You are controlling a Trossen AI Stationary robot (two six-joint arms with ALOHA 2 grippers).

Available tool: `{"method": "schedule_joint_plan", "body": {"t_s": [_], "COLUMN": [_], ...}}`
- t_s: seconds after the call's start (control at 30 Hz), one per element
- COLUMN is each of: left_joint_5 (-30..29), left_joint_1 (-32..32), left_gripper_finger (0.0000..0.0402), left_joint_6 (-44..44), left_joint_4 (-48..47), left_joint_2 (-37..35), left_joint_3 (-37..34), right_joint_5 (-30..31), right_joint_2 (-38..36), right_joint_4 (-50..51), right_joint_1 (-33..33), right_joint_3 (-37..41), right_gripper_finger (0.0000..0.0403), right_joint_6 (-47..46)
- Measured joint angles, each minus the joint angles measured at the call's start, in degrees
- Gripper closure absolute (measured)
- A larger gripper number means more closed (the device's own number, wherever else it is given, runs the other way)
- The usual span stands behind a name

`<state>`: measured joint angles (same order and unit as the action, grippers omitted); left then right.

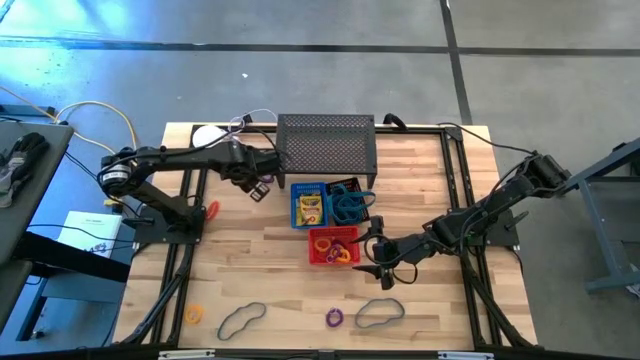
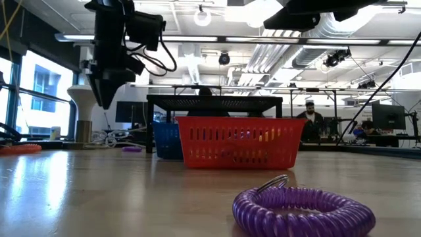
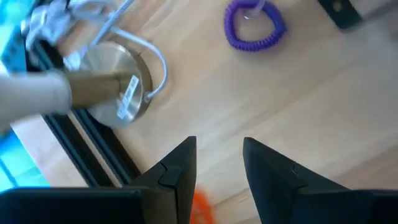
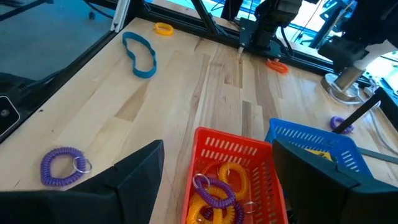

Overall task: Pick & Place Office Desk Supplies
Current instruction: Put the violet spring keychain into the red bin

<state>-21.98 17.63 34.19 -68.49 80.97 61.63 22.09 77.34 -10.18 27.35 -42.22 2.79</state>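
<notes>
The right gripper [image 1: 383, 262] hangs with its jaws wide and empty at lower centre of the high view, just right of the red bin [image 1: 333, 245], which already holds purple and yellow rings [image 4: 214, 194]. The left gripper [image 1: 252, 183] sits at upper centre-left, beside the left edge of the mesh rack [image 1: 327, 147]; its jaws stand partly apart with nothing between them, above bare desk [image 1: 270, 260], with a purple ring [image 3: 252, 28] lying a little way ahead of it. The job looks partly done: the red bin holds rings, the blue bin [image 1: 309, 205] holds yellow boxes, and the black bin [image 1: 349, 202] holds bluish cords. Still loose are a purple ring [image 1: 334, 317] and a cord [image 1: 379, 312] near the bottom edge, close below the right gripper, another cord [image 1: 242, 318] and a yellow ring [image 1: 193, 314] at lower left, and an orange ring [image 1: 211, 209] by the left arm's base. The lower middle of the desk is open, so the right arm likely has free room down to the nearest ring and cord; those pieces lie close to the front edge, and the dark frame rails running along both sides narrow the approach to the lower-left items.
</notes>
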Motion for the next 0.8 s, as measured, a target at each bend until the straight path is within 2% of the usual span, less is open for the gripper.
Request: {"method": "schedule_joint_plan", "body": {"t_s": [0.2,0.3,0.43,0.67,0.8], "left_joint_5": [-0.73,-2.78,-7.0,-7.13,-6.38], "left_joint_1": [-0.33,-0.33,-0.08,2.53,4.9], "left_gripper_finger": [0.0277,0.0277,0.0277,0.0277,0.0277], "left_joint_6": [-22.92,-30.76,-35.2,-34.88,-38.32], "left_joint_4": [-0.04,0.46,0.35,0.42,2.41], "left_joint_2": [0.0,0.0,0.0,0.0,0.0], "left_joint_3": [0.0,0.0,0.0,0.0,-0.19], "right_joint_5": [0.01,0.0,0.0,-1.54,-1.55], "right_joint_2": [0.0,0.0,0.0,0.0,0.0], "right_joint_4": [-0.18,-0.39,-0.38,-0.33,-0.33], "right_joint_1": [-0.18,-0.49,-0.49,-0.48,-0.48], "right_joint_3": [0.0,0.0,0.0,0.0,0.0], "right_gripper_finger": [0.0117,0.0117,0.0117,0.0117,0.0117], "right_joint_6": [0.15,0.08,0.0,-0.22,-0.22]}}
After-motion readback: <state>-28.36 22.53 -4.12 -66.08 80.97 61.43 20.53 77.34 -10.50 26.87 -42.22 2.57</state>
